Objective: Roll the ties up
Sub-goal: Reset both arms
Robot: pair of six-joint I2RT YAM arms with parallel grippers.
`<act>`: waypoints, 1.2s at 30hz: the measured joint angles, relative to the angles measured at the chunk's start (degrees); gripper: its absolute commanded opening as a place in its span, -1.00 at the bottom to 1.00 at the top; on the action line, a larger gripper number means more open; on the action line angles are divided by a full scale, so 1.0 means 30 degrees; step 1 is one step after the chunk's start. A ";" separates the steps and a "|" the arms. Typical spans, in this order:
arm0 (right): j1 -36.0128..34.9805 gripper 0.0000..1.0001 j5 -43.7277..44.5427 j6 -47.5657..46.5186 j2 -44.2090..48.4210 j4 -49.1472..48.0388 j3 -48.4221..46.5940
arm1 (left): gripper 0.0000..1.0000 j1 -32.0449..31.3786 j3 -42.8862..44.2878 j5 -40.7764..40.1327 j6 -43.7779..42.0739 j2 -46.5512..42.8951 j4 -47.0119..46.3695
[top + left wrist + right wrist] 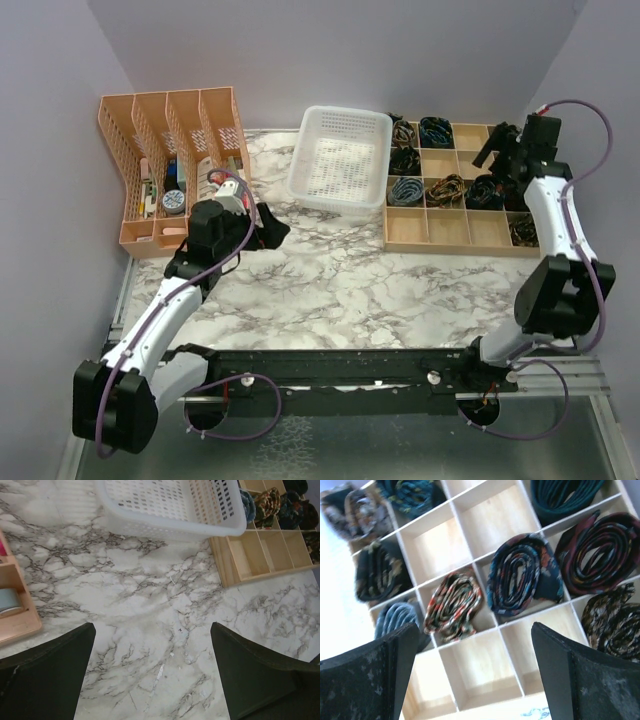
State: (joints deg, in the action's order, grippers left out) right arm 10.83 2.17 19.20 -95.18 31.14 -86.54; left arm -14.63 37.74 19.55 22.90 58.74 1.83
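Several rolled ties (445, 188) lie in the compartments of a wooden divider box (430, 228) at the back right. In the right wrist view a dark navy rolled tie with red and blue specks (522, 575) sits in one compartment, with a maroon roll (600, 555) and a multicolour roll (452, 607) beside it. No unrolled tie shows on the table. My right gripper (490, 150) (475, 625) is open and empty above the box. My left gripper (270, 228) (152, 627) is open and empty above the bare marble table.
A white perforated basket (340, 160) (170, 510) stands at the back centre, left of the divider box (240, 555). A pink desk organiser (150, 150) (15, 620) with small items stands at the back left, close to my left arm. Some front compartments (485, 670) hold nothing.
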 measured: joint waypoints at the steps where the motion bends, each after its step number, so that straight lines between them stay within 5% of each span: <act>1: 0.0000 0.99 -0.0510 -0.0073 0.1027 -0.0692 0.1005 | 0.98 0.0000 0.0000 -0.0444 0.0051 -0.0401 0.0066; 8: 0.0007 0.95 -0.6477 -0.0408 0.6244 -0.5639 0.8262 | 0.98 0.0000 -0.0015 -0.3701 0.0495 -0.2994 0.1290; 16: -0.1457 1.00 -1.1810 -0.1231 0.8189 -0.7286 0.9974 | 0.98 0.0000 -0.0313 -0.6921 0.0590 -0.6295 0.3075; 26: -0.6965 1.00 -1.0229 -0.3534 1.1803 -0.6637 0.9530 | 0.98 0.0000 -0.0576 -0.6725 0.0809 -0.6965 0.4728; 36: -0.7606 1.00 -0.1246 -0.3198 1.2080 -0.3169 0.8247 | 0.98 0.0000 0.5071 -0.6164 -0.0634 -0.2878 0.7213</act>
State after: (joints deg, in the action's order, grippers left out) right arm -11.99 -1.56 9.61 -58.94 21.63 -61.80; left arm -14.63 52.95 1.06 20.99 50.11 23.46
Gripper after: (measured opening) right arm 0.998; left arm 0.989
